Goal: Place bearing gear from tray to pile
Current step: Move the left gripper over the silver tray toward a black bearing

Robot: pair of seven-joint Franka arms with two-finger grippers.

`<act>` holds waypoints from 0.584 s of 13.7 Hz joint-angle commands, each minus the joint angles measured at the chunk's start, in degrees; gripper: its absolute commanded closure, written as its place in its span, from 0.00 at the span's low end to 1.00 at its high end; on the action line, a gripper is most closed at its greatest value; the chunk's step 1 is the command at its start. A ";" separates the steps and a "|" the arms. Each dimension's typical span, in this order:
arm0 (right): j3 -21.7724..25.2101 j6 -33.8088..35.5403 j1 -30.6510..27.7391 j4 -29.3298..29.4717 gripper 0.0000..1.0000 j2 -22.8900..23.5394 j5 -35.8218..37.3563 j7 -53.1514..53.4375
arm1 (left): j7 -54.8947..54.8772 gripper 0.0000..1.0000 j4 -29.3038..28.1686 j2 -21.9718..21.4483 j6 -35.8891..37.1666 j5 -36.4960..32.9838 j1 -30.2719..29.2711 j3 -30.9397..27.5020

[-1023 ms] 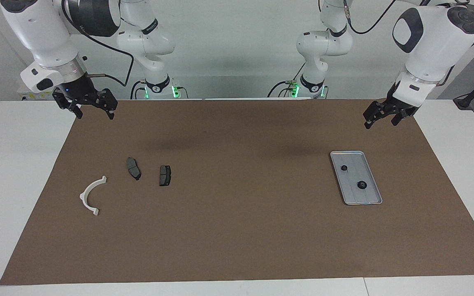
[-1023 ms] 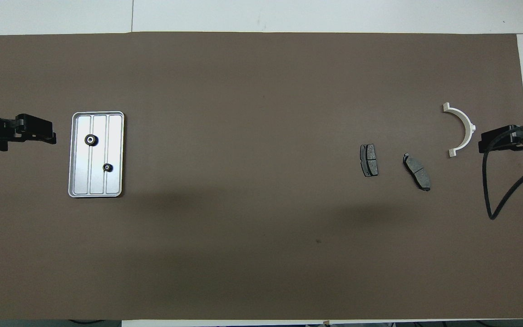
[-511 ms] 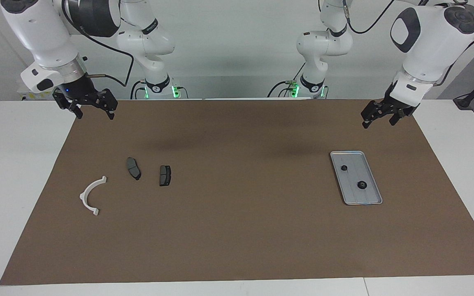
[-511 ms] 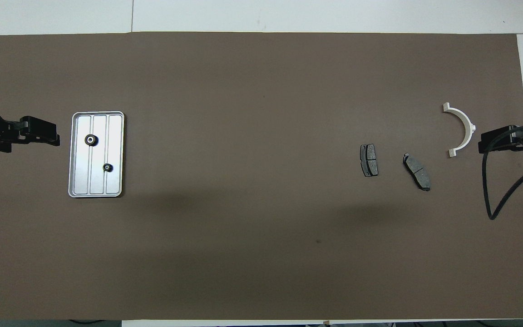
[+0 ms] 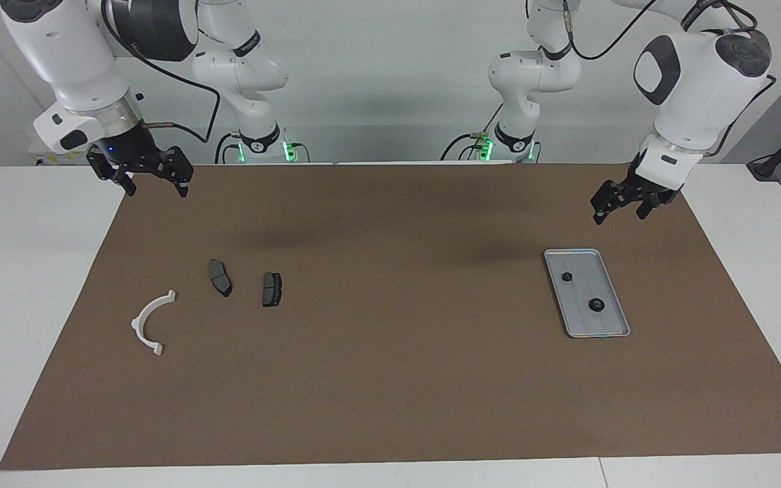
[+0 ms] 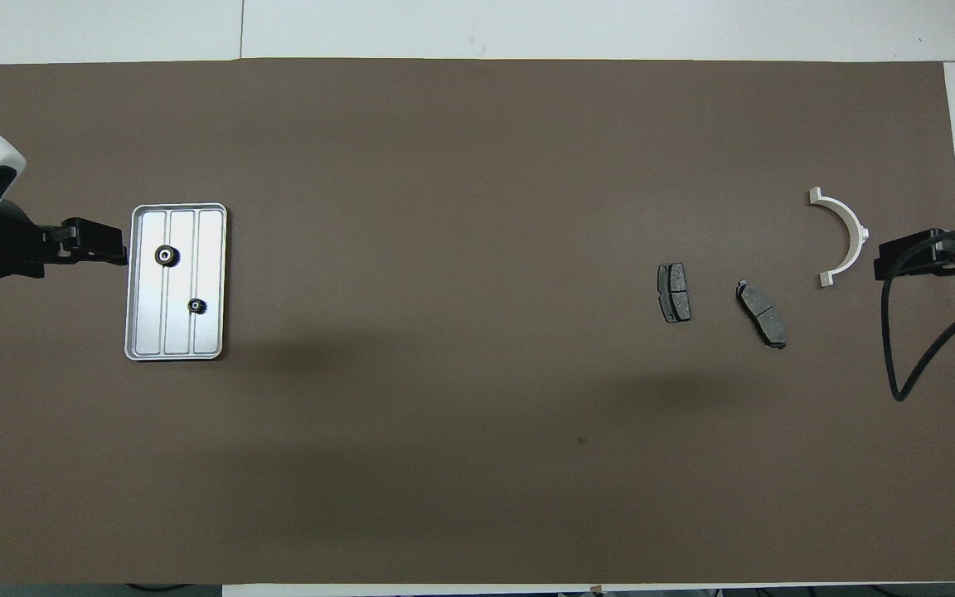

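1. brown mat covers the surface (image 5: 390,379); two gears (image 5: 596,305) lie in the tray (image 5: 577,256).
2. small, hard, likely slippery: grip across the toothed rim.
3. left gripper (image 5: 622,204) and right gripper (image 5: 152,177): jaws apart, empty.

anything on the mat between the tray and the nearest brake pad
Nothing: in the overhead view the brown mat is bare between the tray and the brake pad.

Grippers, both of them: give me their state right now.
Left gripper: open, empty, up in the air by the tray.
Right gripper: open, empty, waiting.
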State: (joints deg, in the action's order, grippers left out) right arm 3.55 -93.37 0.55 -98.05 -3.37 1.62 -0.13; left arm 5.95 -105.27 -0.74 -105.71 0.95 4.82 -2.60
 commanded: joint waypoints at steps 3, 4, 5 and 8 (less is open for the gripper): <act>-0.04 -0.67 -0.46 -1.18 0.00 -0.76 -0.13 1.10 | 1.61 0.14 -11.26 -0.49 -11.96 0.10 -0.60 0.31; -0.04 -0.93 -0.37 -1.18 0.00 -0.76 -0.13 1.10 | 1.70 0.24 -11.44 0.64 -12.67 0.10 -0.60 0.31; -0.13 -0.93 -0.37 -1.18 0.00 -0.76 -0.13 1.19 | 2.31 0.38 -11.45 1.52 -13.90 0.10 -0.60 0.31; -0.13 -0.85 -0.28 -1.36 0.00 -0.76 -0.13 1.27 | 2.66 0.52 -12.67 4.24 -18.29 0.10 -0.60 0.31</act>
State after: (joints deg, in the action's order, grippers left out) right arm 3.62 -93.37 0.43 -98.08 -3.38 1.63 -0.13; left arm 7.81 -116.58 2.01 -120.42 0.95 4.81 -2.60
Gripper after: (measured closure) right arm 0.000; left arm 0.432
